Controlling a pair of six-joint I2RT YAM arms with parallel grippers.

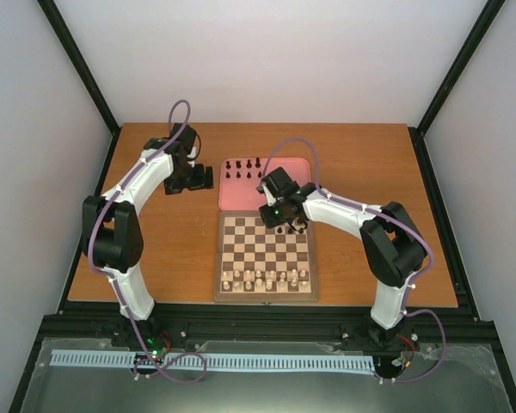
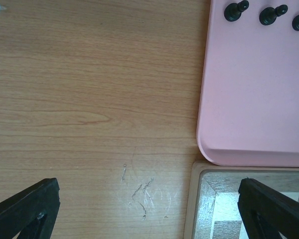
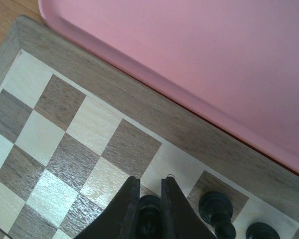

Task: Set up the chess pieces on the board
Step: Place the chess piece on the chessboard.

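The board (image 1: 241,249) lies mid-table with cream pieces along its near rows. My right gripper (image 1: 283,225) hovers at its far edge. In the right wrist view the gripper (image 3: 150,181) is shut on a black chess piece (image 3: 150,215), held over the board's (image 3: 65,124) far rows. Two more black pieces (image 3: 217,209) stand on squares just right of it. Several black pieces (image 1: 241,163) remain along the pink tray's far side. My left gripper (image 1: 189,179) is open and empty over bare table, left of the tray; its fingers (image 2: 25,206) are spread wide.
The pink tray (image 1: 275,194) lies just behind the board, its edge (image 2: 249,154) touching the board's corner (image 2: 197,199). Three black pieces (image 2: 271,14) stand at the tray's far edge in the left wrist view. Cream pieces (image 1: 267,277) fill the board's near rows.
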